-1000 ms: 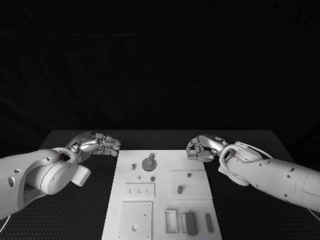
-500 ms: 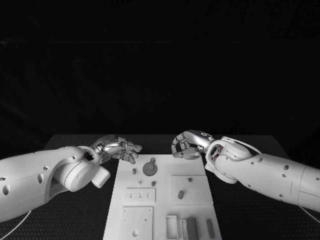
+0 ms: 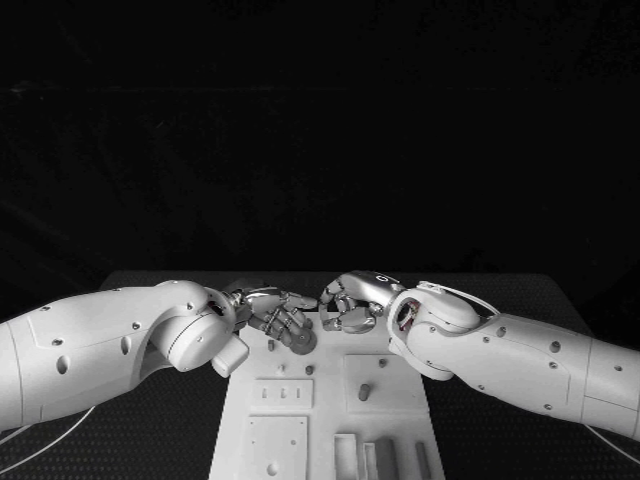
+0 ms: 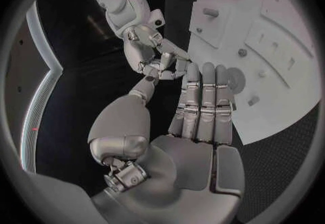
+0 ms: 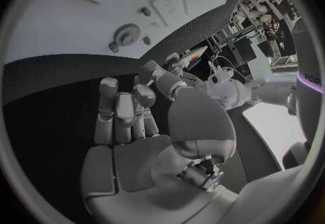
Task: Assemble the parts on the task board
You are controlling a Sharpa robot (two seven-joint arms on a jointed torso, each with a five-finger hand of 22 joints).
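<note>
The task board (image 3: 327,400) is a white plate lying lengthwise in the lower centre of the head view, on the black table (image 3: 162,420). Both hands are positioned over its far end, just below the frame's middle. The left hand (image 3: 277,312) enters from the left; its fingers (image 4: 203,99) are extended, side by side and nearly straight, with nothing between them, and their tips lie over the round gear-like part (image 3: 300,340) near the board's far edge. Whether the tips touch that part cannot be determined. The right hand (image 3: 352,300) enters from the right, just beside the left hand; its fingers (image 5: 122,113) are curled inward over the palm and hold no object. In the left wrist view the right hand (image 4: 152,53) appears close to the left fingertips, over the dark table at the board's edge. Further parts sit on the board: a small oval part (image 3: 363,392) on a raised square plate right of centre, a small round part (image 3: 381,362) above it, and long rectangular parts (image 3: 385,458) standing in slots at the lower edge of the frame. A plate with three small slots (image 3: 283,392) lies left of centre, and another square plate (image 3: 276,445) lies below it.
</note>
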